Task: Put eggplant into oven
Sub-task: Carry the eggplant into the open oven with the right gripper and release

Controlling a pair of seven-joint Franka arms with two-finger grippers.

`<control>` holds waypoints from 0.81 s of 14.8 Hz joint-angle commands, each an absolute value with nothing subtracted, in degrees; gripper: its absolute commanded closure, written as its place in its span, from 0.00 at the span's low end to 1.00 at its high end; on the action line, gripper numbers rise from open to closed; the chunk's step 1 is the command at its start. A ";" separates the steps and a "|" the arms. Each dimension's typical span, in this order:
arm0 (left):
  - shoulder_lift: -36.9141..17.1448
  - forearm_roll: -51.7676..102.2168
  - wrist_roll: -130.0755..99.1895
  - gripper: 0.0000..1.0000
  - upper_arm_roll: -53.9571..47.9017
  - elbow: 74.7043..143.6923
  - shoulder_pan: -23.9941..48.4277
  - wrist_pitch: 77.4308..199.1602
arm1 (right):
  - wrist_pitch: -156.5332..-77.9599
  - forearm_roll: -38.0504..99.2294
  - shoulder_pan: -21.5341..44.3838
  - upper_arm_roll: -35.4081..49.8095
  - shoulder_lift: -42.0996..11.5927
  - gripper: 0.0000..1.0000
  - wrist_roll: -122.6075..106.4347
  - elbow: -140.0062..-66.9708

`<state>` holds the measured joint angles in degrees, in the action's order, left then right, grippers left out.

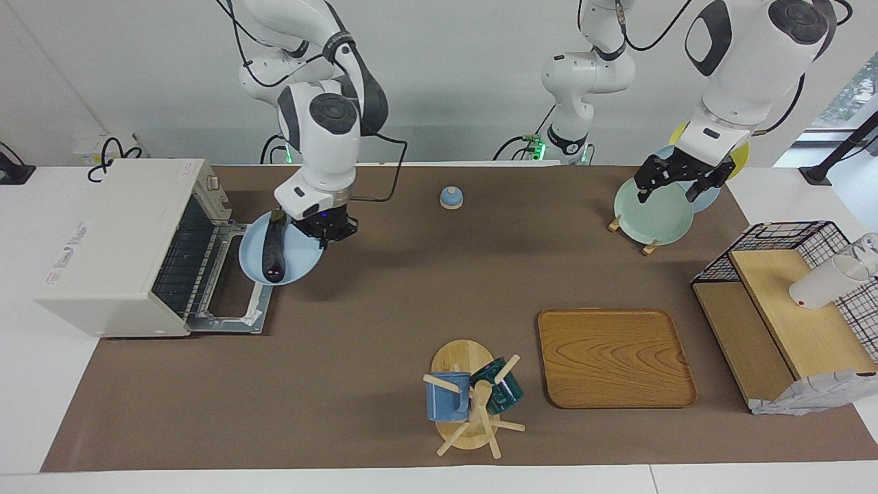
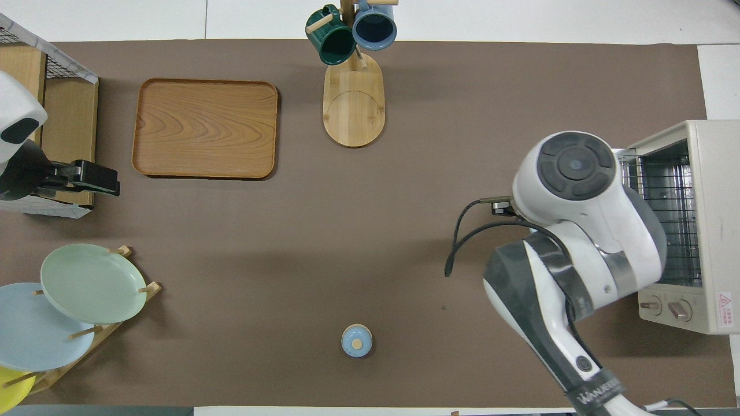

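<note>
Beside the open oven (image 1: 116,243), the eggplant (image 1: 274,248) lies on a blue plate (image 1: 302,264) overlapping the lowered door (image 1: 230,288), evidently staged for loading. Right end effector (image 1: 328,232) sits at the plate's rim; its jaws are shut. Left end effector (image 1: 675,180) waits released beside the wooden shelf (image 1: 634,237). Oven mouth appears unobstructed.

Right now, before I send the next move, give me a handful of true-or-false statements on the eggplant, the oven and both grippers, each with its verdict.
1. The eggplant lies on a blue plate. True.
2. The oven door is shut. False: it is folded down open, with the wire rack showing.
3. The right gripper is at the plate's rim, beside the eggplant. True.
4. The left gripper holds the eggplant. False: it hangs beside the wooden shelf, holding nothing.
</note>
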<state>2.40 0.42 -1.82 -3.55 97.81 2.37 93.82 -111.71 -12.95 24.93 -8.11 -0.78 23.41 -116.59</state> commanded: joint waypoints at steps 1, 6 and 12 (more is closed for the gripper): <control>2.64 0.70 -0.88 0.00 -4.30 97.39 -0.16 93.08 | -114.52 -13.97 19.27 -7.21 2.99 1.00 16.81 -122.17; 2.64 0.70 -0.88 0.00 -5.36 97.29 -0.79 92.99 | -114.26 -15.28 12.66 -7.29 3.25 1.00 5.29 -122.96; 2.64 0.88 -1.06 0.00 -5.10 97.03 -0.62 93.25 | -121.45 -16.00 3.79 -7.21 3.69 1.00 -6.23 -126.64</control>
<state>2.40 0.42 -1.74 -4.67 97.62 0.21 93.88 -118.08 -14.85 6.47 -8.05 2.03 -2.60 -123.75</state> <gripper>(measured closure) 0.000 0.982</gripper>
